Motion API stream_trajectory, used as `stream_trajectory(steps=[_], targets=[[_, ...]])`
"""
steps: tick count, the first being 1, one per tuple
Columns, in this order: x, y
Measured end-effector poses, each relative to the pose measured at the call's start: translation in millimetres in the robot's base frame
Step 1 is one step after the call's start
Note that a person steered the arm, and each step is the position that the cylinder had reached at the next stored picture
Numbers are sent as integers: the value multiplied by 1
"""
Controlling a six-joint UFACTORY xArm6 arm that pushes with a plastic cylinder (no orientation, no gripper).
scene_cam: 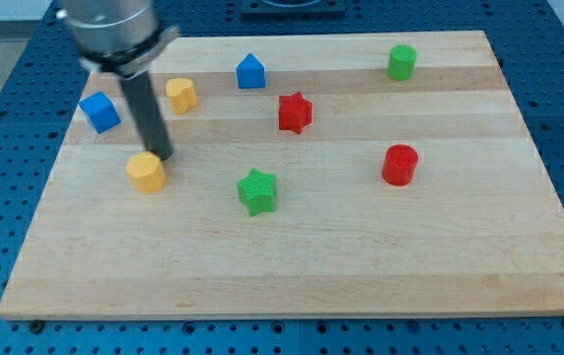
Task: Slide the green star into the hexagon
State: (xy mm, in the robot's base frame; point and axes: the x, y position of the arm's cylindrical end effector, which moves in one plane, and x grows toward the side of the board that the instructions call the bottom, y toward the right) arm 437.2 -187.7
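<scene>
- And here's my tip (162, 158), planted at the board's nine o'clock side, right up against the top edge of the yellow hexagon (146, 172); whether it actually touches, I can't tell from this angle.
- No pincer on this arm at all: it ends in a plain dark rod (147, 113), so there's nothing to be apart or together.
- The green star (256, 190) sits just below the middle of the wooden board (292, 271), lying flat and all on its own.
- From the green star, the yellow hexagon is out at nine o'clock, a touch higher, with bare wood between the two; they're near but clearly apart.
- My tip is at about ten o'clock from the green star, not near it.
- At twelve o'clock from the green star, a shade towards one, stands the red star (295, 112).
- Over at three o'clock from the green star there's the red cylinder (399, 165), upright.
- Up at the board's one o'clock corner: the green cylinder (401, 62), well away from everything.
- Along the top edge near twelve o'clock is a blue block with a peaked top (250, 71).
- Just to its nine o'clock side, a second yellow block (180, 95), its shape hard to make out, close beside the rod.
- At the board's ten o'clock edge, a blue cube (99, 111).
</scene>
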Motion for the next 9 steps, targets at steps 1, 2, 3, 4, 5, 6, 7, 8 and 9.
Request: stream_trajectory(steps=[1,2,3,4,5,6,7,8,9], targets=[[16,-12],[2,35],[3,121],[17,158],[41,158],[46,152],[46,199],[66,223],[69,176]])
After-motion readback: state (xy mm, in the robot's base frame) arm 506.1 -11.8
